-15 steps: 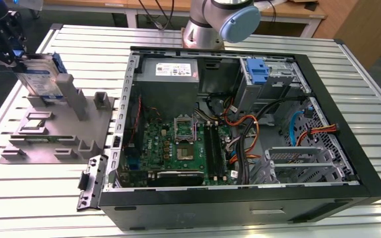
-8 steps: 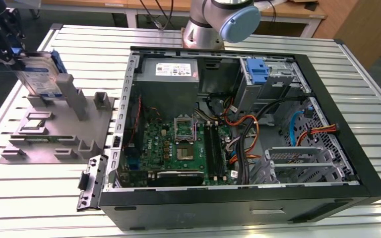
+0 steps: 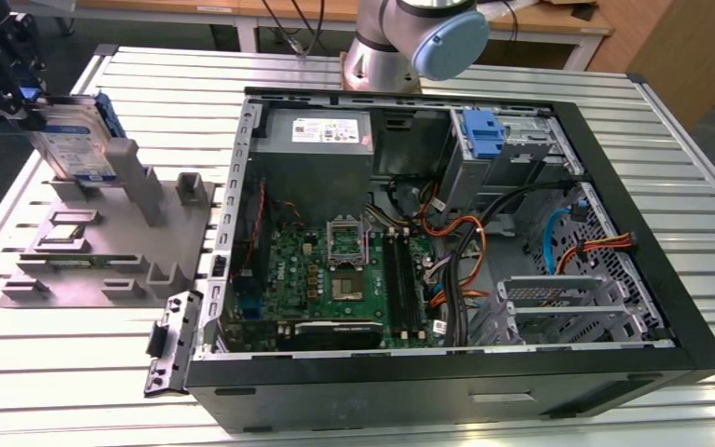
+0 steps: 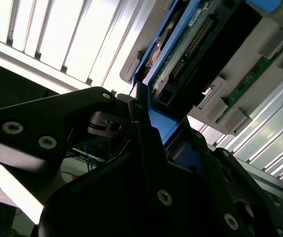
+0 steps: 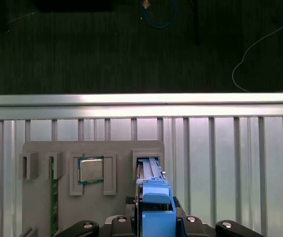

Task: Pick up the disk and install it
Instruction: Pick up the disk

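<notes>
Now one disk [image 3: 72, 144] stands upright on edge in the one grey holder [image 3: 109, 233] on the slatted table [image 3: 72, 372], at the exterior view's left of one open computer case [image 3: 457, 382]. The single gripper [image 3: 22, 93] is clamped on the disk's upper end. One chip [image 5: 91, 170] lies in the holder.

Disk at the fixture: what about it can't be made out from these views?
Exterior view: where the disk meets the grey fixture is too small to tell seated from lifted.
Exterior view: the gripper is cut off by the picture's left edge.
First wrist view: the disk stands edge-on behind its blue carrier, label hidden.
</notes>
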Available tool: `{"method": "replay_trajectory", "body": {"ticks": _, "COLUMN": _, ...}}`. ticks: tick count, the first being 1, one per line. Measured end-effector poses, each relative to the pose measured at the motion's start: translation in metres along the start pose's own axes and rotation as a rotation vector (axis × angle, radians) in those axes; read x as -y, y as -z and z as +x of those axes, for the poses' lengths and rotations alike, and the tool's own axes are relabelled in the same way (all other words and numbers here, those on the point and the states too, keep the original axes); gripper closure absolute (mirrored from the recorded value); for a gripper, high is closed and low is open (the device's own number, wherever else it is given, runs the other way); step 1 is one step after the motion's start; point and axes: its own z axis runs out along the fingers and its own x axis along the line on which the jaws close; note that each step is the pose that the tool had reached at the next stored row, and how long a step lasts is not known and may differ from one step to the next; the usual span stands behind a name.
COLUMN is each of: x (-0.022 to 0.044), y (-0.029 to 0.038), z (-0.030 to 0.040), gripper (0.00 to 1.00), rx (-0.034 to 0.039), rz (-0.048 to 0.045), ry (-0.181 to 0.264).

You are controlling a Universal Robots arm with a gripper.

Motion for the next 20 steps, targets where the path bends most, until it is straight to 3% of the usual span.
{"method": "replay_trajectory", "body": {"ticks": 20, "x": -0.0001, "y": 0.0095, "z": -0.0004, "gripper": 0.64, "rx": 0.0000, "rz": 0.0000, "ry": 0.000}}
